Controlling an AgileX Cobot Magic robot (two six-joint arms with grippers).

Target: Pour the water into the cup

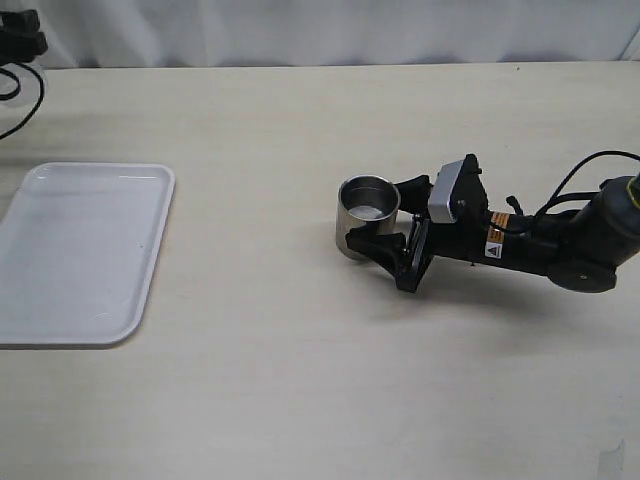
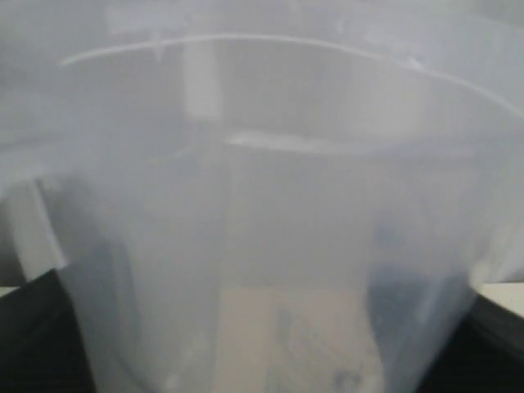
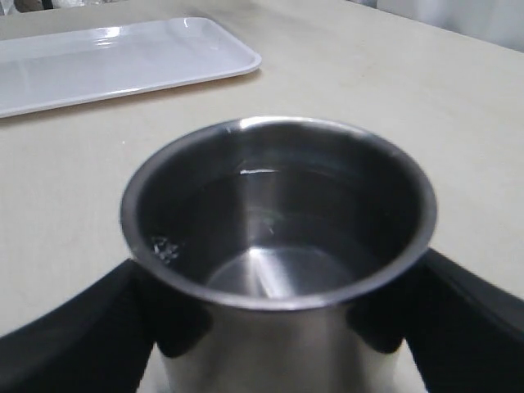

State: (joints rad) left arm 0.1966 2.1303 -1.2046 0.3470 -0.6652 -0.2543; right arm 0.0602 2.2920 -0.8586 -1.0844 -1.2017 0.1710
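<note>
While the cup (image 1: pixel 352 228) stands upright on the tabletop (image 1: pixel 300 380), a little right of the middle of the exterior view, we see the right fingers (image 3: pixel 74 336) closed on it, one dark finger against each side of the steel wall, spread only as wide as the cup itself. Inside the cup we make out the water (image 3: pixel 270 246), clear and shiny, its surface well below the bright rim. The right arm (image 1: pixel 540 240) reaches in low from the right edge of the exterior view, its wrist close behind the cup. A white tray (image 1: pixel 85 250) lies flat at the left edge of the tabletop, well apart from the cup. In the left wrist view a translucent beaker (image 2: pixel 262 205) fills almost the whole picture, too close and too blurred for us to read any marks on it; the left fingers (image 2: pixel 33 344) show as dark shapes at both lower corners, set wide and lying against the beaker's walls, so we take the beaker as held between them.
</note>
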